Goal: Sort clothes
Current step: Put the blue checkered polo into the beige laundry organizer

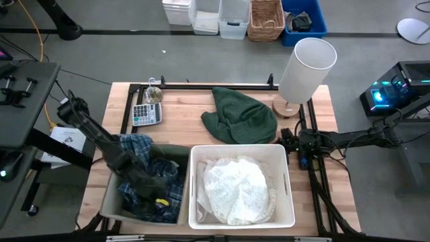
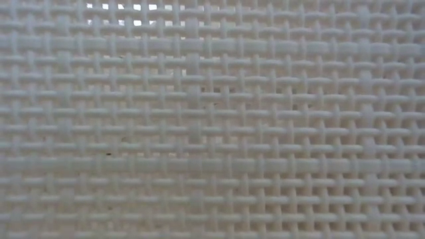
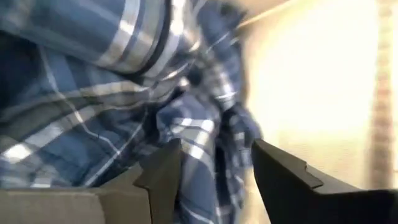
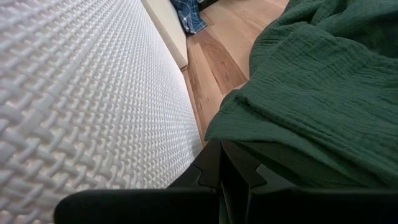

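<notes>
The left gripper [image 3: 214, 180], open inside the beige bin [image 1: 111, 202], releases the plaid shirt [image 1: 134, 146]; next, the closed right gripper [image 4: 230, 165] likely takes the green garment [image 1: 238, 115].

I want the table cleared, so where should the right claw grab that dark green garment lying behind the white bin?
Pinch the dark green garment at its rumpled right-hand edge, coming in from the right claw's side. That edge lies nearest and its folds stand proud, probably giving something to bite.

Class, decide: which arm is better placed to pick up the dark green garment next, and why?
Right. Its tool rests shut at the edge of the dark green garment, while the left tool is open down in the beige bin among the plaid shirt.
</notes>
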